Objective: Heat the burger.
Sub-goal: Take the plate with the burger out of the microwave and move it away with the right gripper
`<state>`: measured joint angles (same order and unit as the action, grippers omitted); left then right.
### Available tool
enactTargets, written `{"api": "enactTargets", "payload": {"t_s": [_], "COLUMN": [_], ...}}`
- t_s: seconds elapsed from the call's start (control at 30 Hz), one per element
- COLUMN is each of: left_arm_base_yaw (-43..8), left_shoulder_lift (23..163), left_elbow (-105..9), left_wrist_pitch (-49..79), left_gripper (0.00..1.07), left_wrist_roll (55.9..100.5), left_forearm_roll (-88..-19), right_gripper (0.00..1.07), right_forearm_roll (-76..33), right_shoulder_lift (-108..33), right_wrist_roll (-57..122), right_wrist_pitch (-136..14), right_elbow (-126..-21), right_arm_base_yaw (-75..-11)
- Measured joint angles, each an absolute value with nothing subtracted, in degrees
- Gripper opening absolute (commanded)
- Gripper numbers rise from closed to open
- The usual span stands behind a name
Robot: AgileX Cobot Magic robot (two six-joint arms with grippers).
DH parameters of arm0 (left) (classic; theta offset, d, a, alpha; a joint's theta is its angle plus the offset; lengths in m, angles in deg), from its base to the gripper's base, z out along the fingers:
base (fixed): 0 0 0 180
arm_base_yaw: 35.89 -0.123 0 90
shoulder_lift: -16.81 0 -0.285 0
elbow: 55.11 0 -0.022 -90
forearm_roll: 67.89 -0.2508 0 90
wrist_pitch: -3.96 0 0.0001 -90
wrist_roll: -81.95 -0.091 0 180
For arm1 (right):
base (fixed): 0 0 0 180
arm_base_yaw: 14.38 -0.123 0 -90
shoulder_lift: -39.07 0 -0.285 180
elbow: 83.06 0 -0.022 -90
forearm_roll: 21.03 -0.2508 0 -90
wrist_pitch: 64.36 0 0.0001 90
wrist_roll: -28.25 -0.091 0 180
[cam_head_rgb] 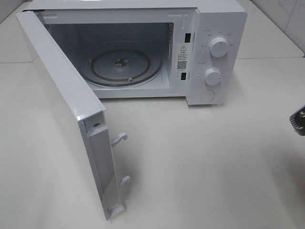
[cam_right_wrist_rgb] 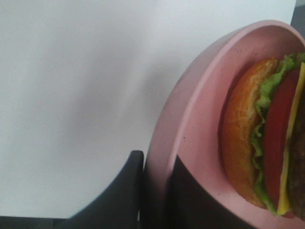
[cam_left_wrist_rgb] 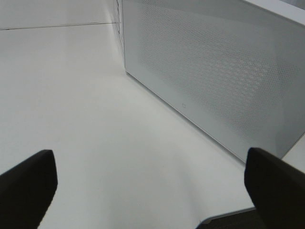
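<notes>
In the right wrist view the burger (cam_right_wrist_rgb: 257, 138) lies on a round pink plate (cam_right_wrist_rgb: 200, 95), its orange-tan bun, green lettuce and red layer showing. My right gripper (cam_right_wrist_rgb: 155, 167) is shut on the plate's rim, one dark finger on each side of it. Burger and plate are outside the exterior view, where only a bit of the right arm (cam_head_rgb: 298, 119) shows at the right edge. My left gripper (cam_left_wrist_rgb: 152, 186) is open with nothing between its fingers and faces the outer side of the microwave door (cam_left_wrist_rgb: 214, 62).
A white microwave (cam_head_rgb: 219, 28) stands at the back of the white table (cam_head_rgb: 205, 167). Its door (cam_head_rgb: 57, 105) is swung wide open toward the front left. The glass turntable (cam_head_rgb: 126, 67) inside is bare. Two knobs sit on the right panel.
</notes>
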<state>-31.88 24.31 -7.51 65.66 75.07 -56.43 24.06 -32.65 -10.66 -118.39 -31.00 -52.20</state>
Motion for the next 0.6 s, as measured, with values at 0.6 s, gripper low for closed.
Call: {"api": "enactTargets", "payload": {"t_s": [0.6], "left_arm_base_yaw": [-31.9], "left_shoulder_lift": [24.3], "left_elbow": [-7.5], "left_wrist_pitch": [65.7], "left_gripper": [1.0], "left_wrist_roll": [75.1], "left_forearm_roll": [-56.4], "right_gripper": [0.01], "right_forearm_roll": [32.2], "right_shoulder_lift": [-55.6], "right_wrist_roll": [-32.1], "right_wrist_pitch": [-114.0], "right_elbow": [-36.8], "right_arm_base_yaw": [-48.4]}}
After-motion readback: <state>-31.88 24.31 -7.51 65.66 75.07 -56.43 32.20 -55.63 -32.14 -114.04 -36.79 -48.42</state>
